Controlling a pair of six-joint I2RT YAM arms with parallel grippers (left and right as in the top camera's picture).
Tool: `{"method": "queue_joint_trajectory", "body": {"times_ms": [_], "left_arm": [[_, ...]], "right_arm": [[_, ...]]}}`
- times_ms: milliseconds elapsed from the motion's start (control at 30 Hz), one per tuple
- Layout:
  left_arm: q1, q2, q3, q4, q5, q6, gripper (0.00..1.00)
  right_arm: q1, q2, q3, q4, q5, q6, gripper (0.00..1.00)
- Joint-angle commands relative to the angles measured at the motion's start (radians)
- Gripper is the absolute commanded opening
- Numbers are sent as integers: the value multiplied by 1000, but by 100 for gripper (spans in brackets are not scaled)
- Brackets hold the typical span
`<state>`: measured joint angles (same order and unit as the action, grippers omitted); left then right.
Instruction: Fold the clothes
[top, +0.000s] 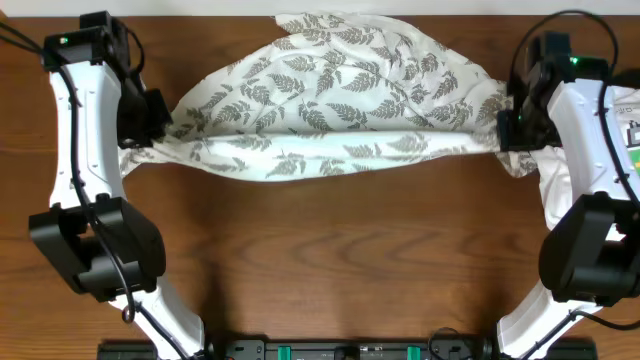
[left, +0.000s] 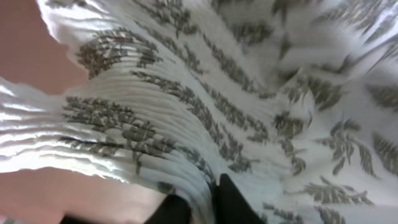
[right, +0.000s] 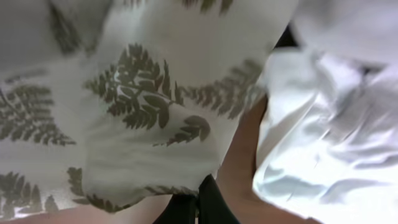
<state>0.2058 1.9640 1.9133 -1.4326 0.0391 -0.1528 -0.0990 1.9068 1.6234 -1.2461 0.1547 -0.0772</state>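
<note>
The clothes, a white garment printed with grey-green fern leaves, hang stretched in a long band across the back half of the table. My left gripper holds the left end. In the left wrist view a gathered bunch of the fabric runs down between the two dark fingers of that gripper, which stand slightly apart around it. My right gripper holds the right end. In the right wrist view its jaws are shut, with the lower edge of the fern fabric pinched at the tips.
A plain white garment lies crumpled at the right edge under the right arm, also seen in the right wrist view. A card with green marks sits beside it. Brown wooden table spreads in front.
</note>
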Motion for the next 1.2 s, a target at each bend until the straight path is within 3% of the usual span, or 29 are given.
{"method": "queue_joint_trajectory", "body": {"times_ms": [0, 233, 433, 600, 700, 967, 1167], "left_arm": [[7, 5, 2, -43, -33, 3, 25], [7, 5, 2, -167, -33, 3, 27], [7, 5, 2, -170, -33, 3, 26], [7, 5, 2, -139, -28, -1, 25], [6, 5, 2, -121, 10, 0, 6], [5, 5, -88, -66, 81, 21, 6], [5, 5, -304, 144, 80, 21, 6]], "right_arm": [[-8, 2, -35, -19, 24, -6, 1], [-8, 2, -59, -144, -30, -6, 11], [-8, 2, -68, -216, -43, -5, 18], [-8, 2, -68, -233, -43, 14, 18], [-8, 2, -68, -221, -44, 21, 17], [-6, 2, -68, -207, -51, 21, 15], [-6, 2, -68, -197, -58, 21, 9]]}}
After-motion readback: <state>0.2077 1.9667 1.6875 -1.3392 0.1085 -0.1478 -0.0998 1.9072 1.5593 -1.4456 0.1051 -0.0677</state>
